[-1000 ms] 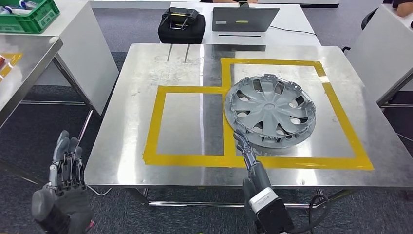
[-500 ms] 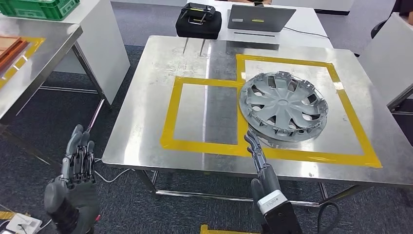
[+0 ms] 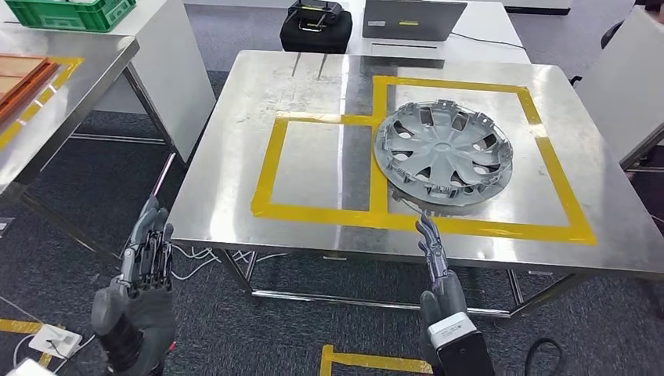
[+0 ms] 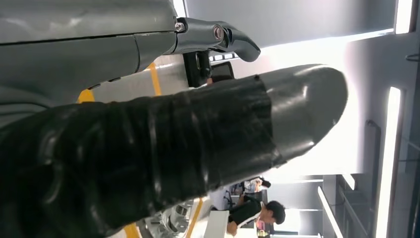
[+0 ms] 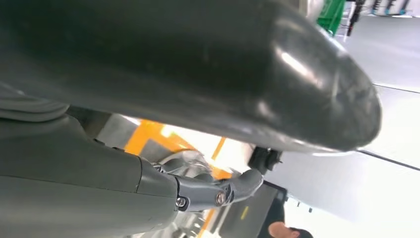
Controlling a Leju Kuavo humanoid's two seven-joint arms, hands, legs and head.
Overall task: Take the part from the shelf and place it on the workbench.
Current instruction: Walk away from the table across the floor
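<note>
1. Silver-grey and spoked, a plastic wheel cover [image 3: 443, 155] lies flat on the stainless-steel workbench [image 3: 235, 168], inside the larger of two squares marked in yellow tape [image 3: 559, 196], its near-left rim over the tape strip that divides the squares.

2. The robot's right hand [image 3: 433, 251] reaches up from below at the bench's near edge, fingers extended and holding nothing; its fingertips [image 3: 424, 222] point at the wheel cover's near rim, just short of it, over the front tape line.

3. The left hand [image 3: 146, 254] is raised off to the left of the bench, well apart from the wheel cover, above dark carpet [image 3: 70, 204]; its fingers stand straight and close together, gripping nothing.

4. Beyond the bench's far edge, a black case [image 3: 316, 28] and a grey laptop [image 3: 411, 17] sit on a white table [image 3: 501, 27].

5. A second steel table [image 3: 70, 102] runs along the left, carrying an orange-brown tray [image 3: 23, 78] framed in yellow tape, with a green crate [image 3: 74, 12] on the white surface behind it.

6. White cables [image 3: 196, 258] trail across the floor under the bench's left corner, and a white power strip [image 3: 53, 341] lies near the left hand's forearm.

7. In the left wrist view, a person [image 4: 250, 210] in dark clothing stands in the background past the thick thumb [image 4: 198, 134].
</note>
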